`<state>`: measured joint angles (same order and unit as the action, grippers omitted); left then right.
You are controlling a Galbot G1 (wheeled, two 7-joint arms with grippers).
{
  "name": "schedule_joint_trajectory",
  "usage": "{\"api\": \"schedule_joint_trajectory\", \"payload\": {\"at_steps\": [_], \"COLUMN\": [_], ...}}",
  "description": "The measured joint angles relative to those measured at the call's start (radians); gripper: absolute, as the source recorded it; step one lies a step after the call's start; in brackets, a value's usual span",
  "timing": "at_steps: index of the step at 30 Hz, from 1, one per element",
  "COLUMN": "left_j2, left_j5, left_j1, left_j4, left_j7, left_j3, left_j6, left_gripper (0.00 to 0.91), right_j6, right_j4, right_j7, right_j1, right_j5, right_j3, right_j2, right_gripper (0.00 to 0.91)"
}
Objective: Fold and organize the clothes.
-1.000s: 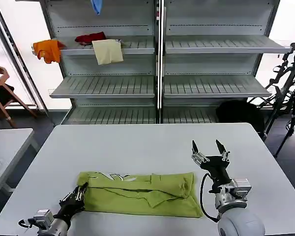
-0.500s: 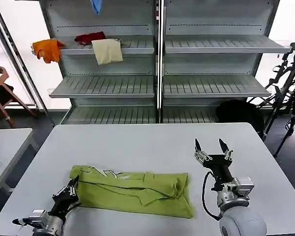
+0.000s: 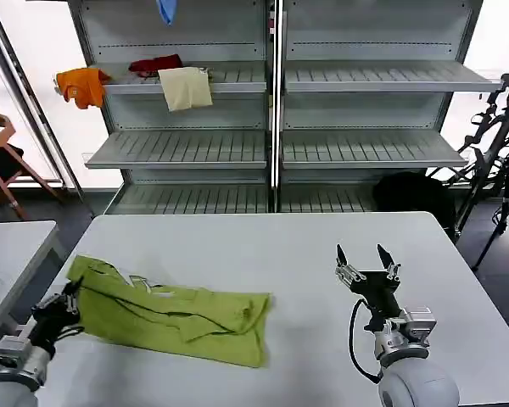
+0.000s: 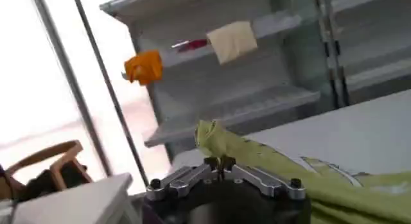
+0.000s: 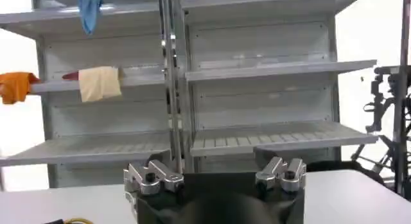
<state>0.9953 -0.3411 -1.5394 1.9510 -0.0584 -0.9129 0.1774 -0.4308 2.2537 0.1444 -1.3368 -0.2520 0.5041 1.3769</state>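
white table (image 3: 263, 246) up front carries the lime-green t-shirt (image 3: 174, 309), bunched lengthwise at its left side. left gripper (image 3: 66, 297) pinches the shirt's left end at the table's left edge. right gripper (image 3: 365, 259) hovers right, fingers spread. grey shelving (image 3: 276, 102) stands behind.

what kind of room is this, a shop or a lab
Probably a robot lab or test room dressed like a shop: bare metal shelving with a few draped garments, a plain white table holding a lime-green T-shirt, and camera tripods at the side.
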Motion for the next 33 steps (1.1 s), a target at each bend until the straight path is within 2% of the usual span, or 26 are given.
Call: {"api": "schedule_joint_trajectory", "payload": {"at_steps": [7, 15, 23, 33], "left_j2": [-0.041, -0.019, 0.045, 0.098], "left_j5": [0.043, 0.059, 0.003, -0.047], "left_j1": [0.017, -0.013, -0.017, 0.050], "left_j4": [-0.024, 0.042, 0.173, 0.226], "left_j7": [-0.027, -0.041, -0.026, 0.035], "left_j3": [-0.089, -0.092, 0.048, 0.287], "left_j6": [0.015, 0.030, 0.099, 0.204], "left_gripper": [0.000, 0.000, 0.000, 0.000], "right_j6": [0.001, 0.003, 0.003, 0.002], "right_j4": [-0.007, -0.012, -0.004, 0.010], "right_j7": [-0.003, 0.002, 0.002, 0.003], "right_j1": [-0.007, -0.014, -0.029, -0.046], "right_j5": [-0.001, 0.001, 0.002, 0.007], "right_j3": [0.007, -0.003, -0.018, -0.021], "right_j2": [0.002, 0.002, 0.007, 0.008], "right_gripper": [0.907, 0.907, 0.907, 0.907]}}
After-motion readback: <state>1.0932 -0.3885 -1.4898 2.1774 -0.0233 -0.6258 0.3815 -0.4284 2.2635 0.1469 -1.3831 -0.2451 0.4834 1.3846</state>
